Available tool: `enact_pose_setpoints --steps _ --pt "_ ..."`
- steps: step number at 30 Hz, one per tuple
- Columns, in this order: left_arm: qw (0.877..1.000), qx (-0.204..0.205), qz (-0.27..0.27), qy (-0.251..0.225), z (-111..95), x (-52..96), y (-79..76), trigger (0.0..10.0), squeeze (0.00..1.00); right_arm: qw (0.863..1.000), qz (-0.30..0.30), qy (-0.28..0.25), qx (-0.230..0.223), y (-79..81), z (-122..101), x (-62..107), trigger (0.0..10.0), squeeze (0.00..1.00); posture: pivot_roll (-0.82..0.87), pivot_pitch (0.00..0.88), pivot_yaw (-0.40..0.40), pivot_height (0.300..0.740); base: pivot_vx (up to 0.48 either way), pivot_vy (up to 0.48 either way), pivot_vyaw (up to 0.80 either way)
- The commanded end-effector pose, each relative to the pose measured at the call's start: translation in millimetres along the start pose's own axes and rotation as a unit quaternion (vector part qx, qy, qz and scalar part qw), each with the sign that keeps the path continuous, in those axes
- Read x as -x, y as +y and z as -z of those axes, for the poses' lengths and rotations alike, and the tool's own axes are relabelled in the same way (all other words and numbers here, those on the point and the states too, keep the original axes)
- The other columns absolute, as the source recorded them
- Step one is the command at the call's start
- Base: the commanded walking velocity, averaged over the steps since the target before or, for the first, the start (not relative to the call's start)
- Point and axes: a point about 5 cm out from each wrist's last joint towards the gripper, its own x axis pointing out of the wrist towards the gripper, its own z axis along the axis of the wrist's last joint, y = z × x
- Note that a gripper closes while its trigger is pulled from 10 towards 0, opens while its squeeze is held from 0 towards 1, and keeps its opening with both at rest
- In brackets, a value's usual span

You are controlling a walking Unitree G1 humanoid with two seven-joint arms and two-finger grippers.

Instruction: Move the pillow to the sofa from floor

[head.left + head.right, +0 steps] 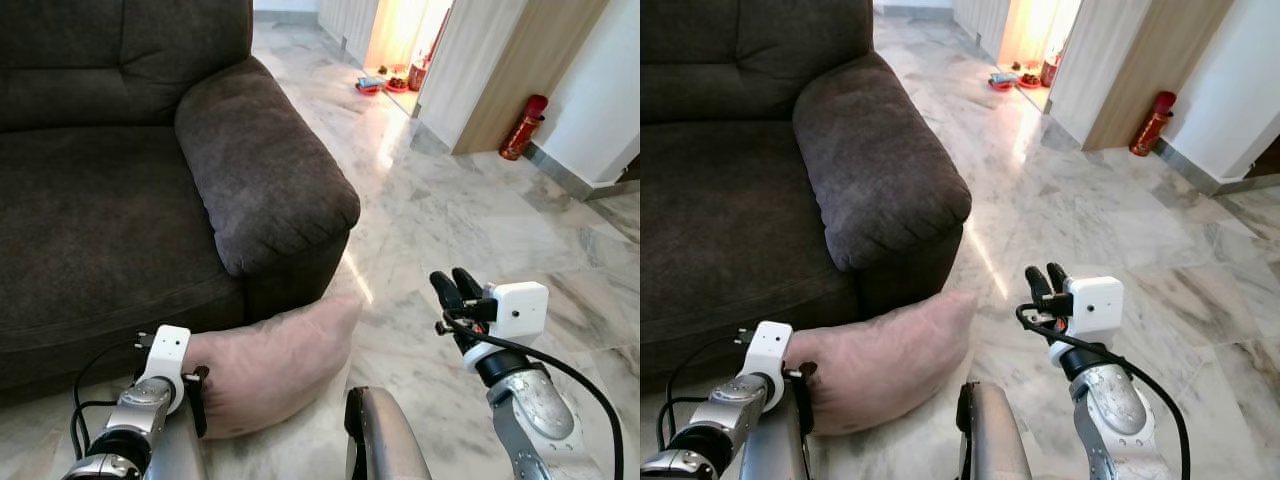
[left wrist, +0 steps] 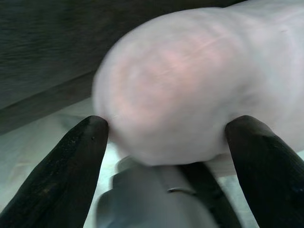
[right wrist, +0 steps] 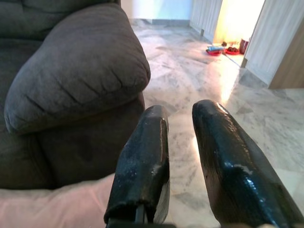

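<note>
Lying on the marble floor (image 1: 450, 220) against the front of the dark sofa (image 1: 120, 190), below its armrest (image 1: 260, 160), the pink pillow (image 1: 275, 365) has its near end between the spread jaws of the left gripper (image 2: 166, 137), both fingertips touching its sides. Right gripper (image 1: 452, 288) hovers over bare floor beside the pillow, jaws narrowly parted, holding nothing.

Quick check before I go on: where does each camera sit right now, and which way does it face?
Head eyes: look forward and down at the pillow beside the sofa; left gripper and right gripper show.
Left wrist: looks along its open fingers, the pillow's end between them.
Right wrist: raised, looks past its fingers at the sofa's arm.
Shared: pillow and sofa.
</note>
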Motion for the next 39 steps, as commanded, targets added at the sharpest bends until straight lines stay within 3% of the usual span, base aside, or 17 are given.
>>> enact_pose_setpoints --steps 1,10,21,22,24,25,39 --pt "1.0 0.004 0.02 -0.006 -3.5 -1.7 -7.1 10.0 0.0 1.0 0.007 -0.005 0.007 -5.9 -6.7 4.7 10.0 0.0 -0.15 0.071 -0.2 0.496 0.0 0.0 0.0" --pt "0.997 -0.07 -0.003 -0.012 -6.6 -2.6 -1.5 10.0 0.0 1.0 0.012 -0.003 0.011 -9.2 -11.5 11.0 10.0 0.0 -0.17 0.088 -0.212 0.496 0.0 0.0 0.0" --pt "0.996 -0.074 -0.051 -0.001 -0.8 -1.2 9.3 10.0 0.0 1.0 0.013 0.004 0.009 -9.2 -12.8 17.0 10.0 0.0 -0.17 0.107 -0.221 0.496 0.0 0.0 0.0" --pt "0.996 -0.066 -0.057 -0.006 -1.6 -1.1 9.7 5.3 0.0 1.0 0.013 0.004 0.009 -9.3 -13.5 17.1 10.0 0.0 -0.17 0.108 -0.221 0.496 0.0 0.0 0.0" --pt "0.996 -0.063 -0.059 -0.009 -1.9 -1.1 9.6 5.3 0.0 1.0 0.013 0.004 0.009 -9.3 -13.8 17.0 10.0 0.0 -0.17 0.108 -0.221 0.496 0.0 0.0 0.0" --pt "0.996 -0.057 -0.06 -0.011 -2.3 -1.2 9.1 0.0 0.0 1.0 0.013 0.004 0.009 -9.3 -14.0 17.0 10.0 0.0 -0.17 0.108 -0.221 0.496 0.0 0.0 0.0" --pt "0.996 -0.045 -0.069 -0.016 -3.6 -1.6 7.4 0.0 0.0 1.0 0.018 0.005 0.012 -11.5 -15.7 18.2 10.0 0.0 -0.18 0.092 -0.217 0.496 0.0 0.0 0.0"
